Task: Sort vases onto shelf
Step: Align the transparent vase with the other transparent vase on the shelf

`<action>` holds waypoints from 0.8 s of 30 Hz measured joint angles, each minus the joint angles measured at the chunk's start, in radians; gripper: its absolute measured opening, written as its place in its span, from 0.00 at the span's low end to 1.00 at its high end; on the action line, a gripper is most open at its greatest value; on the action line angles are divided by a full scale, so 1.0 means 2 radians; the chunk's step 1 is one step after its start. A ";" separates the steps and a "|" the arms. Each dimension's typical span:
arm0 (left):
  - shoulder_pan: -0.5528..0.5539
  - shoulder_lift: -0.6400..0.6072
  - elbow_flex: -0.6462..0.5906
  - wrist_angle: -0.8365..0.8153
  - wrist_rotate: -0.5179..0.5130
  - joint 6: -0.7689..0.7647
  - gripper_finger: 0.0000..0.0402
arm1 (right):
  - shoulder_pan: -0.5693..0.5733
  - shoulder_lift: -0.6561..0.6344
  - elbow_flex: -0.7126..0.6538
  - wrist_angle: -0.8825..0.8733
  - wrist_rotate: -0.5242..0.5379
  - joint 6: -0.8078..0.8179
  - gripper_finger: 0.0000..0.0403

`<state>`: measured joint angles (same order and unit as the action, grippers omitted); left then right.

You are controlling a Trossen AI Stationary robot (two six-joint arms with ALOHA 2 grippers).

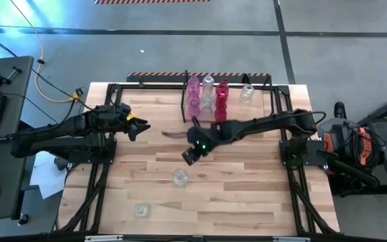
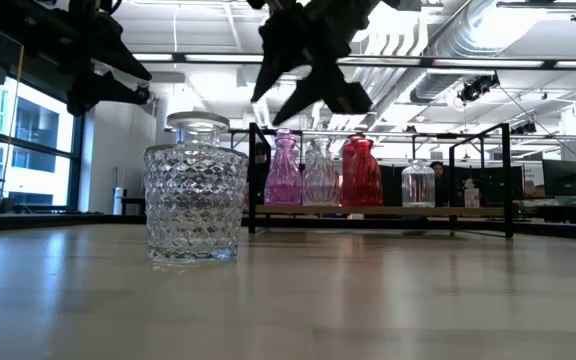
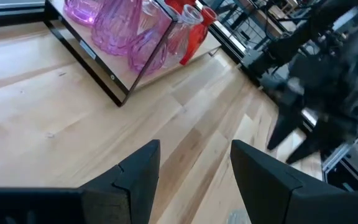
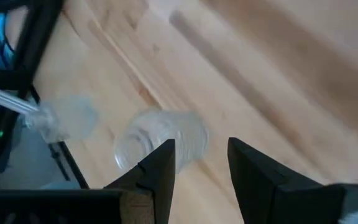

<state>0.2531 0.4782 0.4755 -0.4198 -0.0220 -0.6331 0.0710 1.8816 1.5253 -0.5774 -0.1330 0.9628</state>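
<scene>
R gripper (image 1: 189, 156) spread & empty, hovering just above/behind clear vase (image 1: 180, 177) on counter (image 1: 247, 195), prob. lining up a grab; shelf (image 1: 264, 91) w/ pink, clear & red vases behind it; L gripper (image 1: 140, 128) spread, waiting off to side.

On the shelf (image 1: 261, 86) at the table's far edge we see vases upright: pink (image 1: 193, 94), clear (image 1: 207, 92) and red (image 1: 221, 98) ones two deep, and a smaller clear one (image 1: 246, 93). Two clear cut-glass vases stand apart on the table, one mid-table (image 1: 179, 177), one near the front edge (image 1: 141, 210).
</scene>
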 joint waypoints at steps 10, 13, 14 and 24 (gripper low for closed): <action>0.000 0.000 0.000 -0.001 0.010 -0.005 0.46 | 0.045 0.000 -0.093 0.166 -0.001 0.106 0.32; 0.000 0.000 0.000 -0.001 0.009 -0.005 0.46 | 0.045 0.000 -0.114 0.193 -0.010 0.127 0.32; 0.000 0.000 0.000 0.000 0.009 -0.005 0.46 | 0.044 0.000 -0.120 0.203 -0.011 0.133 0.32; 0.000 0.000 0.000 0.000 0.007 -0.018 0.46 | 0.040 0.000 -0.126 0.216 -0.013 0.149 0.32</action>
<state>0.2531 0.4786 0.4755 -0.4206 -0.0081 -0.6693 0.1504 1.8816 1.2732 -0.1452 -0.1597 1.2606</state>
